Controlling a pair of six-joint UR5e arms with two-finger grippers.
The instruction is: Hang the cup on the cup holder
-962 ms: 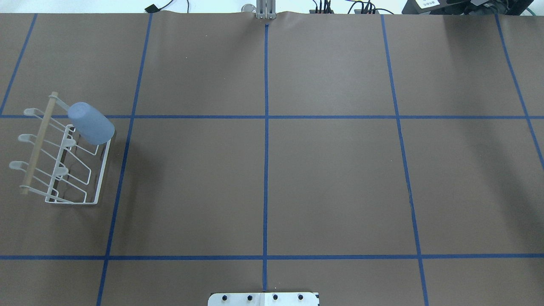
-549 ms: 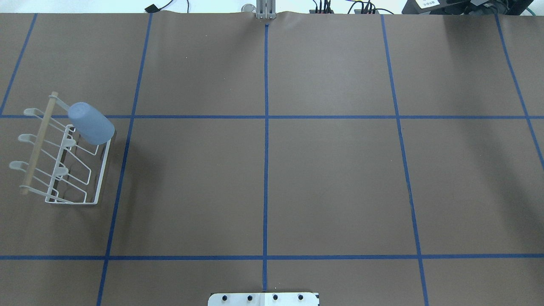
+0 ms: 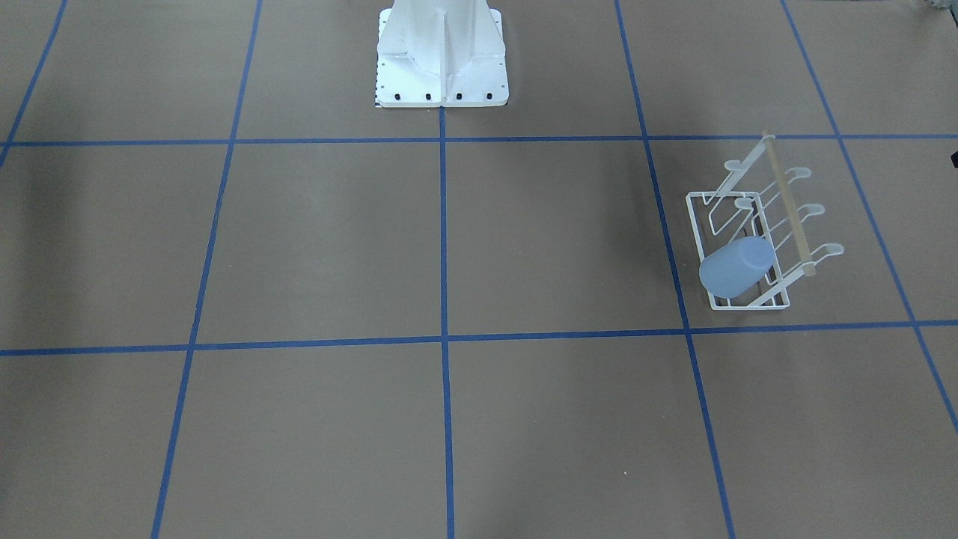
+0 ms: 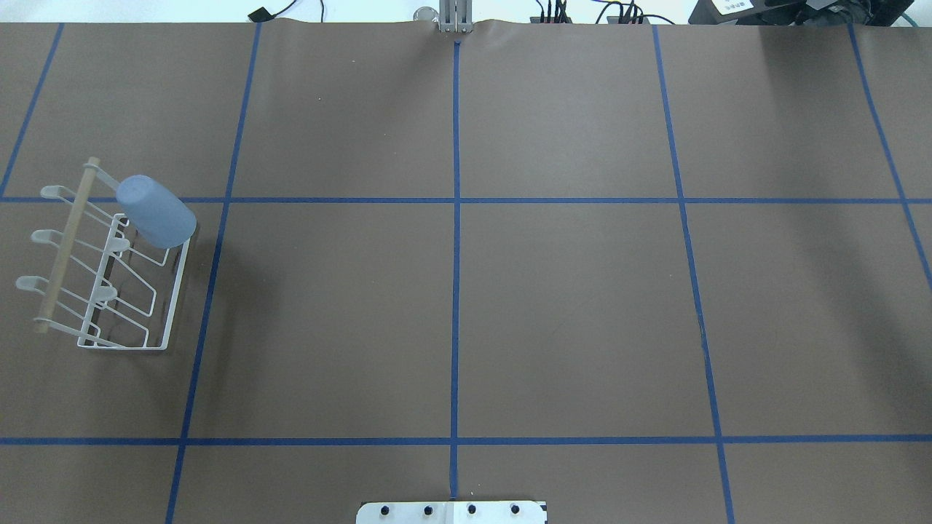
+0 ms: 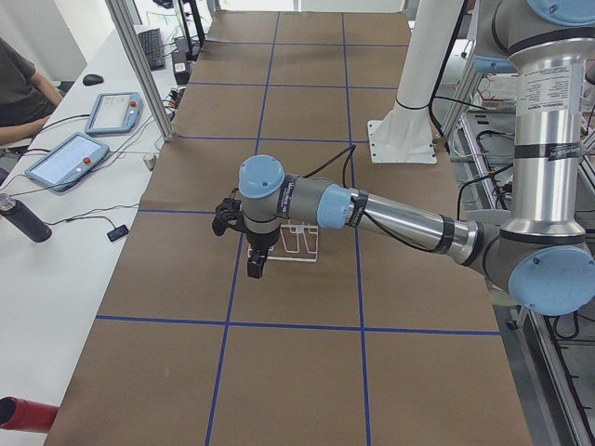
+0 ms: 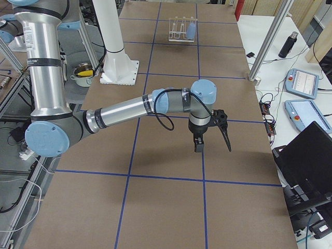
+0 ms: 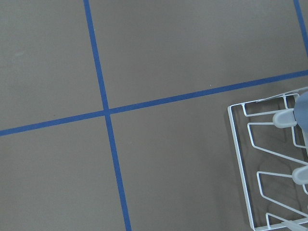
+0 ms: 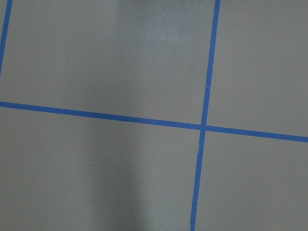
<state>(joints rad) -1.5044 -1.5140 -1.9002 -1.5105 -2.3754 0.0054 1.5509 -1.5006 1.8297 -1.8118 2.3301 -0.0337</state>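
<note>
The pale blue cup (image 4: pixel 156 211) hangs upside down and tilted on the far end prong of the white wire cup holder (image 4: pixel 171 291) at the table's left side; it also shows in the front view (image 3: pixel 736 266) on the rack (image 3: pixel 694 224). The tan rod (image 4: pixel 64 247) runs along the rack's outer side. The left wrist view shows the rack's base (image 7: pixel 239 163) and a sliver of the cup (image 7: pixel 303 108). My left gripper (image 5: pixel 238 243) hovers above the table beside the rack. My right gripper (image 6: pixel 212 144) hangs over bare table far from it. Both are open.
The white robot pedestal (image 3: pixel 441 52) stands at the table's middle edge. Blue tape lines (image 4: pixel 456 291) divide the brown table cover. A side bench holds tablets (image 5: pixel 70 158) and a dark bottle (image 5: pixel 23 221); a person sits there.
</note>
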